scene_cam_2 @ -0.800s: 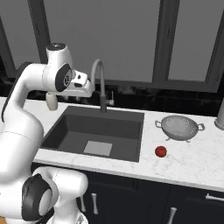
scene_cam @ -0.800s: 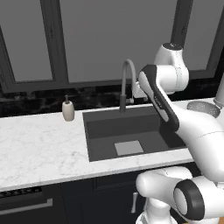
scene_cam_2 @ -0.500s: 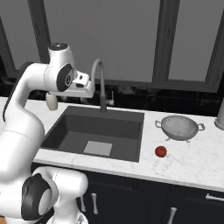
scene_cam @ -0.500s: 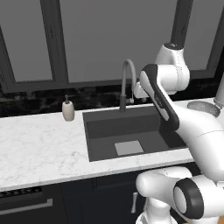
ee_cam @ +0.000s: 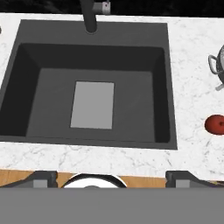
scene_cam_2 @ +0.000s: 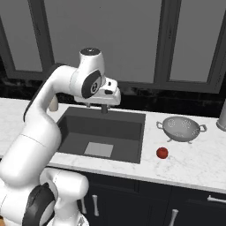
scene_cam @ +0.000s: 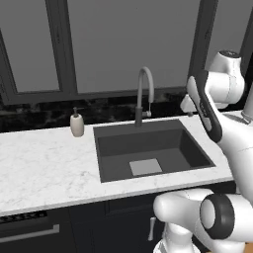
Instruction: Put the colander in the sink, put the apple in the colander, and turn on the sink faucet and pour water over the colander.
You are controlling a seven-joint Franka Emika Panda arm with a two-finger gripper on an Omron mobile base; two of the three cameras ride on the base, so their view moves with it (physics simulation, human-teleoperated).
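Hand [scene_cam_2: 104, 104] high over sink [scene_cam_2: 128, 128], colander [scene_cam_2: 181, 129] and apple [scene_cam_2: 162, 153] well right, fingers seemingly apart.

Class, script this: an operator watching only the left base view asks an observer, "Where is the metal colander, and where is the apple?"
Observer: The round silvery-grey perforated metal colander stands upright on the white marble counter, right of the dark grey rectangular sink.
Operator: And the apple?
Observer: The small red apple lies on the counter in front of the colander, apart from it.
Operator: Is the gripper open?
Observer: Yes, the hand view shows the gripper with tips wide apart, holding nothing.
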